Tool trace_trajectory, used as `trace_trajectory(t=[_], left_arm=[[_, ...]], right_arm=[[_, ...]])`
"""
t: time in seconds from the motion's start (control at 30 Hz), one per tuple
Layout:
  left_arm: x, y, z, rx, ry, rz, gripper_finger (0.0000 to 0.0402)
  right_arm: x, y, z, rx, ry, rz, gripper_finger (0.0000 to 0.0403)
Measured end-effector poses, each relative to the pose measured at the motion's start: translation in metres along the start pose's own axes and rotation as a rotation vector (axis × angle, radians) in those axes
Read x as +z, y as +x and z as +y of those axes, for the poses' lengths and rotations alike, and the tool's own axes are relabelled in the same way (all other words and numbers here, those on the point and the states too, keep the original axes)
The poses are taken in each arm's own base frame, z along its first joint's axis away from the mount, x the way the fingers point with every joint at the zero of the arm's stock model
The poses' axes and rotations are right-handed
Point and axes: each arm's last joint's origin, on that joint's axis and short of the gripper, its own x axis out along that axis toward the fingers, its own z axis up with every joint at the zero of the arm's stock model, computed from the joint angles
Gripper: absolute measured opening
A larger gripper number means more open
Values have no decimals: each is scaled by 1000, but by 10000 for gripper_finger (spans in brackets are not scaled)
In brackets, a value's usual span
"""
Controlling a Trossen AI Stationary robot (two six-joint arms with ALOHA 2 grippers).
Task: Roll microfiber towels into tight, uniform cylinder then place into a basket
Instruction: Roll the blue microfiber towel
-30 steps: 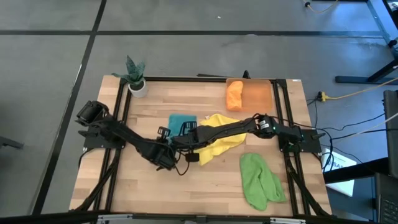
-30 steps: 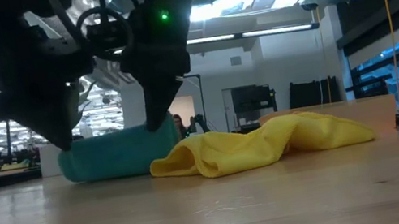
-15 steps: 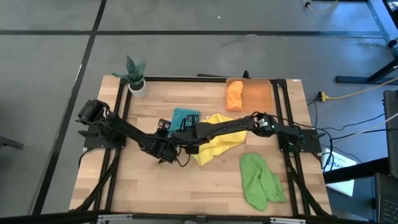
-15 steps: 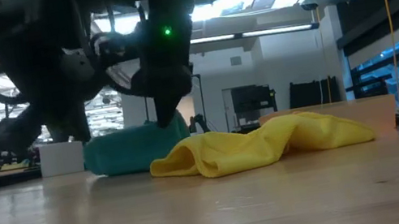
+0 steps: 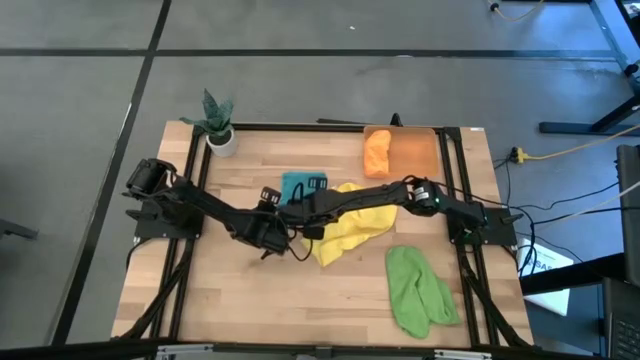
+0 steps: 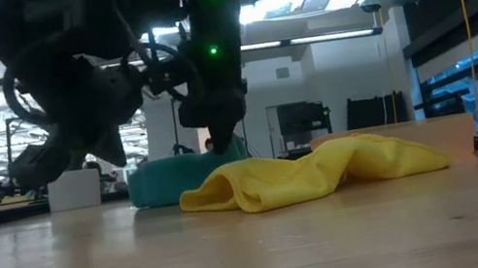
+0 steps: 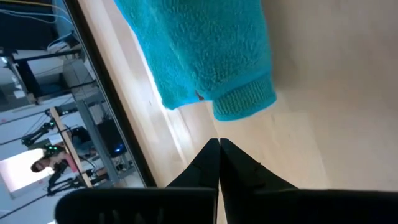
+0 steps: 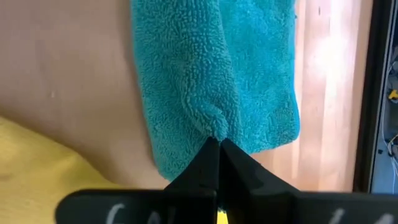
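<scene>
Wood-plank counter (image 5: 250,300) on a black frame over grey floor carries everything. Starting at the fingers: the right gripper (image 8: 216,144) has its fingers clenched tip to tip and pressed down into the pile of the teal towel (image 5: 296,186), apparently pinning or nudging the bunched cloth so a roll can form; whether any fibres are pinched between them cannot be told. The left gripper (image 7: 219,146), fingers likewise clenched and holding nothing, hovers just off the towel's hemmed corner, probably ready to tuck that edge. Just beside the teal cloth lies the crumpled yellow towel (image 5: 350,215); the light green towel (image 5: 418,290) sits well apart toward the front. An orange towel (image 5: 377,152) rests in the orange basket (image 5: 420,150) at the back edge, well apart from a potted plant (image 5: 218,122). No brand, label or writing is readable anywhere.
</scene>
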Motion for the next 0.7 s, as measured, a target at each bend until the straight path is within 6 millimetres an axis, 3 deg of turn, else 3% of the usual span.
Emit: trace_trajectory(t=[0.4,0.7], left_arm=[[0,4,7,5,-18,2,0],[-27,-29,8,-10,-54,31,0]], right_arm=[[1,6,-11,-5,48,12,4],[1,6,-11,-2,47,11,4]])
